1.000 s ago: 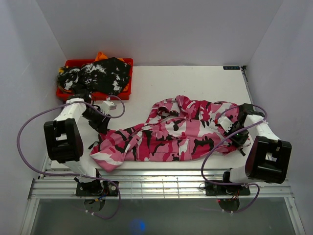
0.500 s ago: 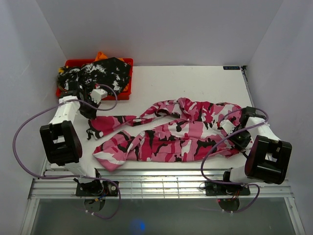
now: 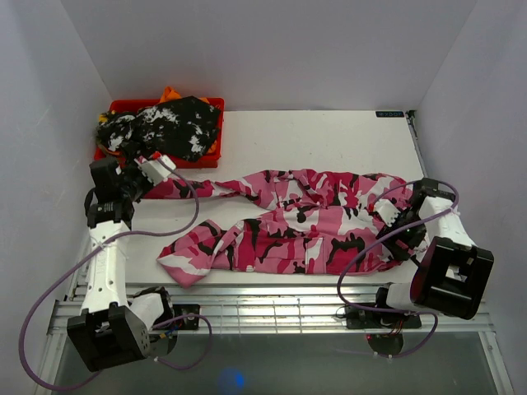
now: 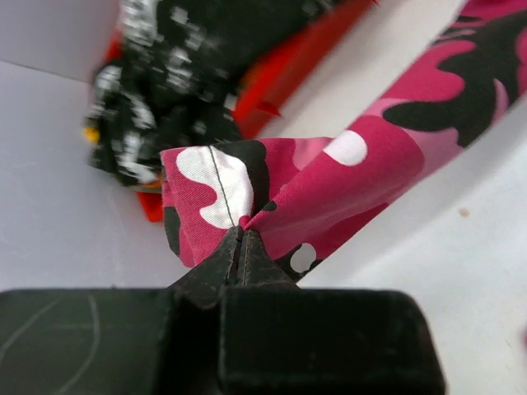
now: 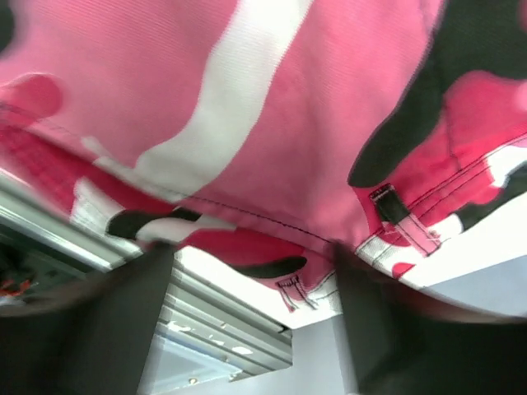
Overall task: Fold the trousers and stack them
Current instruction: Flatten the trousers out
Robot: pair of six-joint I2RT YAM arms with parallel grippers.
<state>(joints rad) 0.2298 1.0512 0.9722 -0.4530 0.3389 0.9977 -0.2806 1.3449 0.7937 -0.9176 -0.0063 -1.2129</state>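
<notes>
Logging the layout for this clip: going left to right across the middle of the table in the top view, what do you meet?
left gripper → pink trousers → right gripper

The pink camouflage trousers (image 3: 313, 230) are matt woven cloth, the worktop (image 3: 329, 140) smooth and white, the tray (image 3: 136, 104) red plastic.

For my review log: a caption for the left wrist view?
Left claw shut on a fold of the pink trousers, with a mottled garment in a red tray behind.
</notes>
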